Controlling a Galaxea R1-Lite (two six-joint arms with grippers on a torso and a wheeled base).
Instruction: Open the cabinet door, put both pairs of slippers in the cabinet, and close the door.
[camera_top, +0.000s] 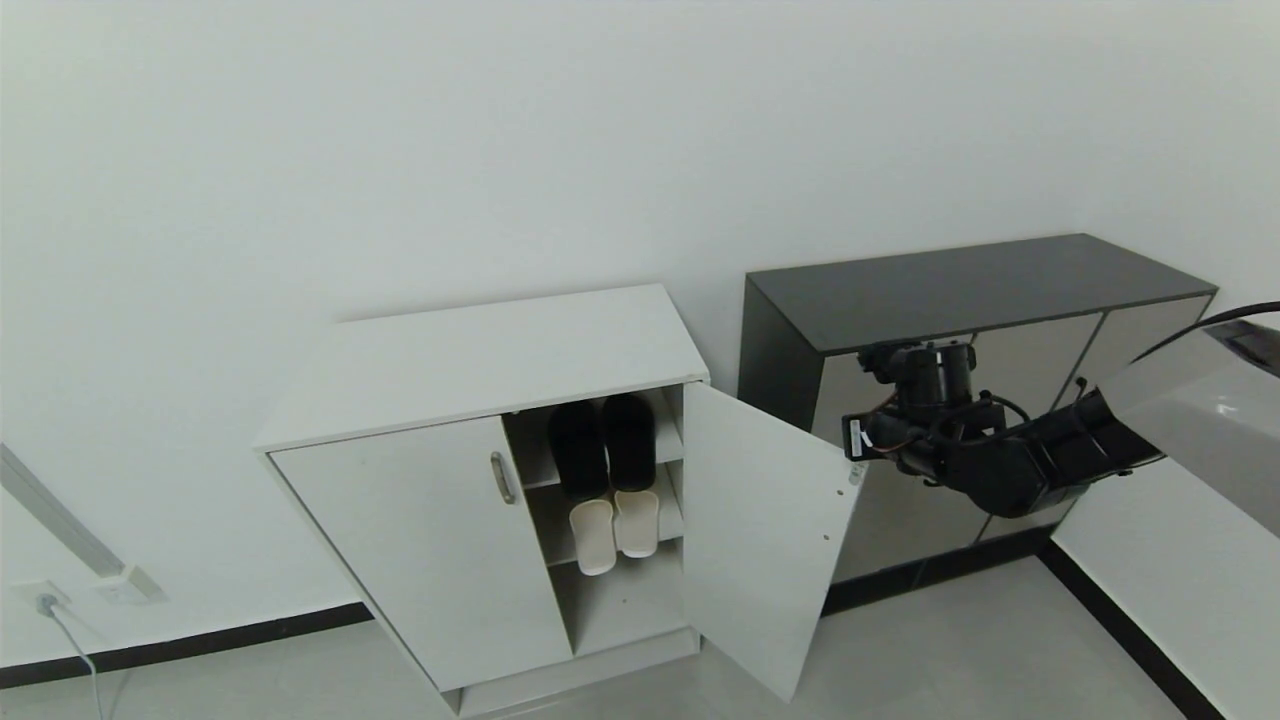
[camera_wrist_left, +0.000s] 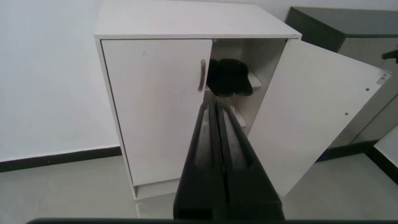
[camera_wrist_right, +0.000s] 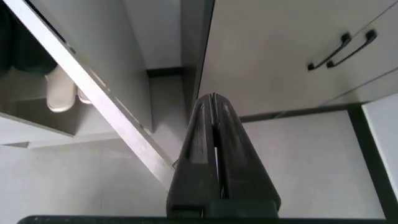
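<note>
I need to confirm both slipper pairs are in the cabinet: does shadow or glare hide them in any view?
Head view: shelves are shaded, no glare; black slippers and white slippers both stand out. Left wrist view: black slippers are a dark mass in shadow, the left gripper blocks what lies beneath. Right wrist view: white slippers catch light.

A plain white wall (camera_top: 400, 150) meets a pale grey floor (camera_top: 950, 650) along a black skirting strip (camera_top: 200, 640), a dark sideboard (camera_top: 980, 285) with a black top and grey doors stands against it, and low on the left a white conduit (camera_top: 55, 520) slants down towards a socket (camera_top: 40, 598) with a plugged-in cable (camera_top: 85, 660).
</note>
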